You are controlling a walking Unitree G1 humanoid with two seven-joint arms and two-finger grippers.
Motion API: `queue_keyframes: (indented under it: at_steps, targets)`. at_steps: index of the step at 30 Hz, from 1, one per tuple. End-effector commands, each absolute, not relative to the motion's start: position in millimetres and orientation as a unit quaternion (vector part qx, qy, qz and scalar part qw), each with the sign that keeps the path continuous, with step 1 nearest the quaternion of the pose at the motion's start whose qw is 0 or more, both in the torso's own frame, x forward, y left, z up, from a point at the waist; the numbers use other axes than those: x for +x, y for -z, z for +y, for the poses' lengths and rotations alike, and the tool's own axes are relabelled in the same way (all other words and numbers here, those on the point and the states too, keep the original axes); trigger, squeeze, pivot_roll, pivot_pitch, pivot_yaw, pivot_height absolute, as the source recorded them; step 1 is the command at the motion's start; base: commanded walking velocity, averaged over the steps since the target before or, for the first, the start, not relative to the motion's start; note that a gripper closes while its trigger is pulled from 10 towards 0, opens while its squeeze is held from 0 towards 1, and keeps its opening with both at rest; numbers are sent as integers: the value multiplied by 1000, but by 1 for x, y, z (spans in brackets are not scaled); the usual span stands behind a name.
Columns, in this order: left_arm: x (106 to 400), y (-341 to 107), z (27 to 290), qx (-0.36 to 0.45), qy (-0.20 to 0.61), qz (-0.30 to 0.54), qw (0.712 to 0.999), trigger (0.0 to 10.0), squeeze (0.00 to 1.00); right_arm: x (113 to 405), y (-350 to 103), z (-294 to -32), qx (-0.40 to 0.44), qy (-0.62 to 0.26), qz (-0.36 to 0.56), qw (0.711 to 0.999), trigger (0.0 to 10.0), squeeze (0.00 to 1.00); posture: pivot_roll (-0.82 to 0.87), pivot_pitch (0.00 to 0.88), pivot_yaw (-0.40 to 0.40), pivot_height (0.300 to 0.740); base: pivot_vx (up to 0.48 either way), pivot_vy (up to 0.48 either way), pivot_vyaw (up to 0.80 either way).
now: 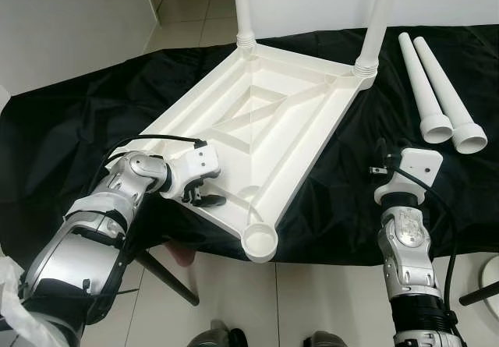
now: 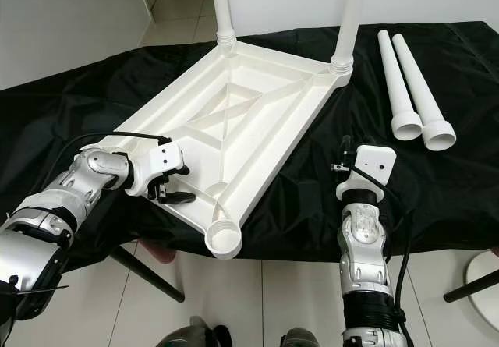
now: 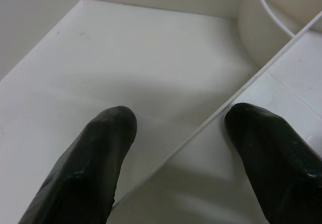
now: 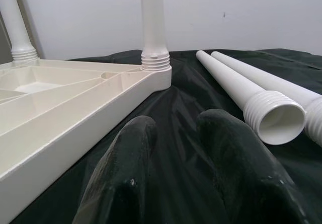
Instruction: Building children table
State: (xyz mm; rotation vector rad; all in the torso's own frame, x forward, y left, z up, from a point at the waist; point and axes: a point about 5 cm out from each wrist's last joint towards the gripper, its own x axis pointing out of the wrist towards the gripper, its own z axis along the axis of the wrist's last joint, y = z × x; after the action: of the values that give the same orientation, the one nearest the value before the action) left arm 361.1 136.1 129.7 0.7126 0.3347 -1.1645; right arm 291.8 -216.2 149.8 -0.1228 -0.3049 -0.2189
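Note:
A white plastic table top (image 1: pixel 257 121) lies upside down on a black cloth. Two white legs (image 1: pixel 243 8) (image 1: pixel 378 19) stand screwed into its far corners. Two loose legs (image 1: pixel 425 90) (image 1: pixel 452 97) lie side by side on the cloth at the right. The near corner socket (image 1: pixel 260 243) is empty. My left gripper (image 1: pixel 204 197) is at the top's near left rim, open, its fingers (image 3: pixel 100 153) standing either side of a thin white wall. My right gripper (image 1: pixel 380 160) hovers over the cloth right of the top, open and holding nothing (image 4: pixel 173 123).
The black cloth (image 1: pixel 70 129) covers a low surface whose front edge is just before me. A black stand leg (image 1: pixel 168 277) slants across the tiled floor below. A white wall rises behind, and a doorway (image 1: pixel 187 4) opens at the far left.

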Motion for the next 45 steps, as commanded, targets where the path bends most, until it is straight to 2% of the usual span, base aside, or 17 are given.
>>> queue_keyframes:
  at_steps: [1, 2, 3, 4, 16, 20, 21, 22, 23, 28, 29, 37, 38, 40, 43, 44, 45]
  targets:
    - [369, -128, 147, 344, 440, 136, 818, 8000, 0, 291, -149, -212, -58, 104, -150, 981, 10000, 0, -80, 70, 164, 740, 0, 0, 0]
    - [368, -128, 149, 342, 447, 136, 815, 2392, 0, 290, -148, -212, -58, 105, -149, 982, 10000, 0, -78, 64, 163, 740, 0, 0, 0]
    - [368, -128, 149, 342, 447, 136, 815, 2392, 0, 290, -148, -212, -58, 105, -149, 982, 10000, 0, -78, 64, 163, 740, 0, 0, 0]
    - [367, -127, 150, 341, 456, 137, 811, 0, 0, 290, -148, -212, -59, 104, -149, 982, 10000, 0, -77, 60, 164, 740, 0, 0, 0]
    - [359, -119, 150, 335, 487, 136, 795, 0, 0, 294, -148, -207, -58, 93, -149, 983, 10000, 0, -70, 44, 160, 740, 0, 0, 0]
    - [355, -119, 149, 339, 508, 129, 781, 0, 0, 295, -148, -207, -58, 93, -149, 983, 10000, 0, -68, 42, 161, 740, 0, 0, 0]
    - [353, -118, 148, 331, 521, 127, 776, 863, 0, 294, -148, -208, -58, 94, -149, 983, 10000, 0, -63, 44, 163, 740, 0, 0, 0]
    - [353, -118, 148, 331, 521, 127, 776, 863, 0, 294, -148, -208, -58, 94, -149, 983, 10000, 0, -63, 44, 163, 740, 0, 0, 0]
    - [350, -118, 145, 330, 533, 118, 770, 9686, 0, 294, -147, -208, -58, 96, -149, 983, 10000, 0, -63, 42, 163, 740, 0, 0, 0]
    - [345, -116, 139, 326, 558, 103, 756, 10000, 0, 294, -146, -209, -56, 99, -148, 983, 10000, 0, -62, 45, 163, 740, 0, 0, 0]
    - [343, -116, 136, 314, 570, 103, 752, 10000, 1000, 294, -146, -209, -56, 99, -147, 983, 10000, 0, -61, 47, 163, 740, 0, 0, 0]
    - [337, -123, 132, 298, 614, 80, 727, 10000, 1000, 295, -147, -211, -57, 102, -148, 982, 10000, 0, -59, 49, 163, 740, 0, 0, 0]
    - [337, -126, 131, 290, 617, 75, 728, 10000, 0, 296, -147, -212, -57, 102, -148, 982, 10000, 0, -58, 51, 164, 740, 0, 0, 0]
    - [337, -128, 131, 284, 619, 73, 729, 10000, 0, 296, -147, -212, -57, 102, -149, 982, 10000, 0, -58, 51, 164, 740, 0, 0, 0]
    - [339, -137, 134, 256, 612, 58, 746, 10000, 0, 296, -148, -211, -58, 102, -150, 982, 10000, 0, -62, 48, 169, 740, 0, 0, 0]
    - [342, -144, 136, 241, 599, 41, 762, 10000, 0, 296, -149, -212, -57, 106, -152, 981, 10000, 0, -66, 48, 172, 740, 0, 0, 0]
    - [342, -144, 136, 241, 599, 41, 762, 10000, 0, 296, -149, -212, -57, 106, -152, 981, 10000, 0, -66, 48, 172, 740, 0, 0, 0]
